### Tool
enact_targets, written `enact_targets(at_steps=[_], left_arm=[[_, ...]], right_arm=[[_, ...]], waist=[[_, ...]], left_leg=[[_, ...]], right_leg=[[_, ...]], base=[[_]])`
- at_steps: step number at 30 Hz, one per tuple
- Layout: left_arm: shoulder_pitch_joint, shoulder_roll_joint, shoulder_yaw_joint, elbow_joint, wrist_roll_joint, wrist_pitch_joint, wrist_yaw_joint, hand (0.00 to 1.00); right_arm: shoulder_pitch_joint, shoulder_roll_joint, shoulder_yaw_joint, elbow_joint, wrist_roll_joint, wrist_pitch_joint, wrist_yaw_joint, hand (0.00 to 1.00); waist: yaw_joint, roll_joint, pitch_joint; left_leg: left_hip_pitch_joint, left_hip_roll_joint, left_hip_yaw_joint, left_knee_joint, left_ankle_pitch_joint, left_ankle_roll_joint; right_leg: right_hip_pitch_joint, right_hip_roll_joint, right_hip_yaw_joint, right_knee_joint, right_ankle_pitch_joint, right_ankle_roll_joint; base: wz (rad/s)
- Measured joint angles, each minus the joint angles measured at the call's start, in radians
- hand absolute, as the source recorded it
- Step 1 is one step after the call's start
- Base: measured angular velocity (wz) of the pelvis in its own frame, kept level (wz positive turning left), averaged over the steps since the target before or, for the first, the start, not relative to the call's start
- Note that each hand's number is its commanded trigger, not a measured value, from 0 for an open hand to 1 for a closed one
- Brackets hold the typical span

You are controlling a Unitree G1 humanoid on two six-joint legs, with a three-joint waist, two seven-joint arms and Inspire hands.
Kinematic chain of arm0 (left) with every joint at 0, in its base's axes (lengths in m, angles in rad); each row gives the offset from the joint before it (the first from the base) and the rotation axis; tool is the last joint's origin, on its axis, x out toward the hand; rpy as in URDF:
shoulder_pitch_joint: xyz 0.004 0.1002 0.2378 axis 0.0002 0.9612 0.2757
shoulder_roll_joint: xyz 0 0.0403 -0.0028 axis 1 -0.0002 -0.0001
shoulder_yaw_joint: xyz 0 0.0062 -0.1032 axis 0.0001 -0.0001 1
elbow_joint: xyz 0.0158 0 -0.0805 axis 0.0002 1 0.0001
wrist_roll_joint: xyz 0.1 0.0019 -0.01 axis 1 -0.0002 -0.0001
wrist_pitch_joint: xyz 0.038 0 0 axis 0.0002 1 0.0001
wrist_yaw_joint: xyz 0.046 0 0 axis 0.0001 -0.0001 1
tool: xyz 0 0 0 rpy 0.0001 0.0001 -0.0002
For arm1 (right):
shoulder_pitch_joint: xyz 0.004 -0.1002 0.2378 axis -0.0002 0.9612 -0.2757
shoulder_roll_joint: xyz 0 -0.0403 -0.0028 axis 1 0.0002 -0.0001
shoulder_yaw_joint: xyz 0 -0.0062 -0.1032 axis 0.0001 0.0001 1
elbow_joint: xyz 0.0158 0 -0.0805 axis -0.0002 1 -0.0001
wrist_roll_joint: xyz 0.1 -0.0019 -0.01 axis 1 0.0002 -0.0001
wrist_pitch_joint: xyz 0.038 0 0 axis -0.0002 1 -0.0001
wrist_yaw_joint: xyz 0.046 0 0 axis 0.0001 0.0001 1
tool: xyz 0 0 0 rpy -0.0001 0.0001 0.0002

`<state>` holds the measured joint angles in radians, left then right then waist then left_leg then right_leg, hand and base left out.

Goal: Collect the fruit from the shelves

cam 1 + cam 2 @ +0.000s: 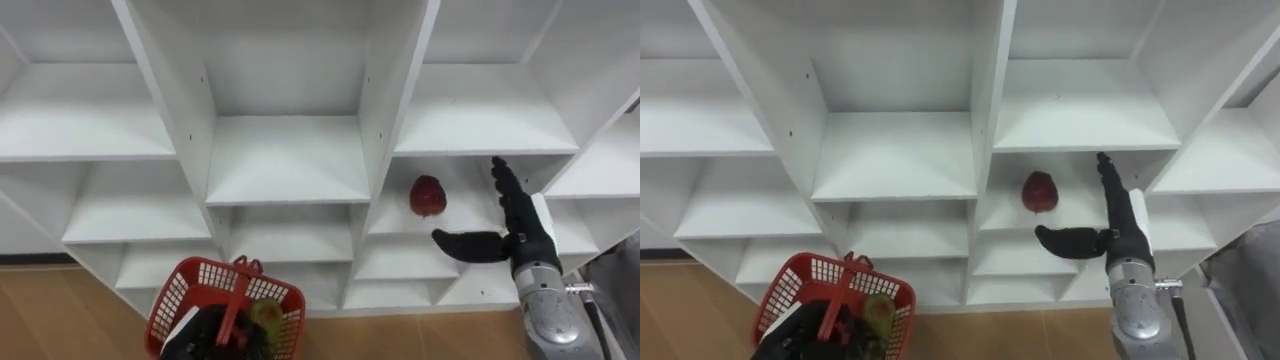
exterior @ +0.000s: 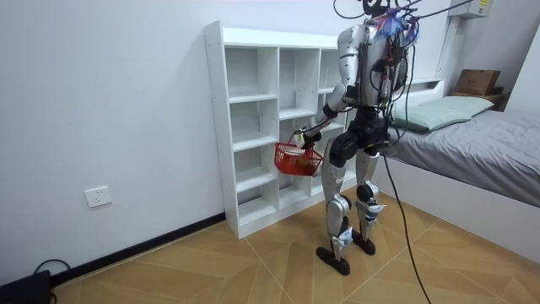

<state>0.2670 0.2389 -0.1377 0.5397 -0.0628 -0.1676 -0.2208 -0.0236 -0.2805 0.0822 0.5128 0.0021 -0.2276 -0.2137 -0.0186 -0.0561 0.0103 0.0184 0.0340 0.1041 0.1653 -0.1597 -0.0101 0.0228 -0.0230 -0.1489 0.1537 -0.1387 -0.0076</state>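
In front of the tall white cubby closet (image 1: 290,160), stands facing the shelves. Carries a red plastic lattice basket (image 1: 175,295) low on the left, left hand (image 1: 207,335) clasped round its handle, with a greenish round fruit (image 1: 265,315) lying inside. Holds the right hand (image 1: 522,240) at the opening of a right-column compartment, fingers straight and thumb spread wide, just beside a dark red round apple (image 1: 427,195) resting on that shelf, not touching it.

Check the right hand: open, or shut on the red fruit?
Open. The right hand's fingers are straight, thumb spread, just beside the red fruit on the shelf, not touching it.
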Motion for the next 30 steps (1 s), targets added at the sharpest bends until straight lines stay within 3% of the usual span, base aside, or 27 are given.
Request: enact_targets(at_steps=[4,9,12,15,18,24,30], left_arm=[[-0.002,0.000,0.000,0.001,0.018,0.005,-0.005,1.00],[-0.022,0.001,-0.005,0.023,0.015,0.014,-0.008,1.00],[-0.032,0.002,-0.006,0.026,0.012,0.014,-0.009,1.00],[-0.082,0.001,-0.007,0.062,0.012,0.015,-0.004,1.00],[-0.107,0.002,-0.007,0.063,0.013,0.015,-0.001,1.00],[-0.172,0.005,-0.031,0.100,0.012,0.015,-0.005,1.00],[-0.194,0.006,-0.032,0.124,0.015,0.015,-0.005,1.00]], right_arm=[[-0.058,-0.008,-0.006,0.050,-0.003,0.000,-0.022,0.00],[-0.191,-0.028,-0.009,0.178,0.001,-0.001,-0.040,0.00],[-0.200,-0.028,-0.008,0.197,0.006,-0.001,-0.057,0.00],[-0.257,-0.028,-0.008,0.247,0.039,-0.001,-0.064,0.00],[-0.312,-0.030,-0.008,0.282,0.033,-0.001,-0.073,0.00],[-0.388,-0.040,-0.008,0.365,0.034,-0.002,-0.098,0.00],[-0.411,-0.042,-0.008,0.432,0.034,0.002,-0.098,0.00]], waist=[[0.003,-0.002,-0.0020],[0.014,-0.003,-0.0013],[0.026,-0.003,0.0000],[0.052,-0.005,0.0117],[0.054,-0.008,0.0213],[0.080,-0.014,0.0243],[0.101,-0.025,0.0307]], left_leg=[[-0.029,-0.002,-0.012,0.011,0.000,0.000],[-0.075,-0.005,-0.025,0.033,0.001,0.001],[-0.101,-0.004,-0.029,0.042,0.001,0.001],[-0.146,-0.002,-0.030,0.066,0.001,0.001],[-0.182,-0.003,-0.044,0.082,0.003,0.002],[-0.268,-0.007,-0.056,0.111,0.007,0.006],[-0.311,-0.012,-0.058,0.119,0.010,0.010]], right_leg=[[-0.020,-0.002,-0.011,0.004,0.000,-0.001],[-0.057,-0.008,-0.024,0.019,-0.001,0.000],[-0.079,-0.009,-0.030,0.026,0.000,-0.001],[-0.128,-0.012,-0.031,0.055,-0.001,-0.004],[-0.155,-0.014,-0.045,0.066,-0.002,-0.007],[-0.238,-0.021,-0.052,0.102,-0.004,-0.009],[-0.287,-0.031,-0.056,0.127,-0.009,-0.007]], base=[[0.10],[0.07],[0.05],[-0.01],[0.13],[0.06],[0.02]])
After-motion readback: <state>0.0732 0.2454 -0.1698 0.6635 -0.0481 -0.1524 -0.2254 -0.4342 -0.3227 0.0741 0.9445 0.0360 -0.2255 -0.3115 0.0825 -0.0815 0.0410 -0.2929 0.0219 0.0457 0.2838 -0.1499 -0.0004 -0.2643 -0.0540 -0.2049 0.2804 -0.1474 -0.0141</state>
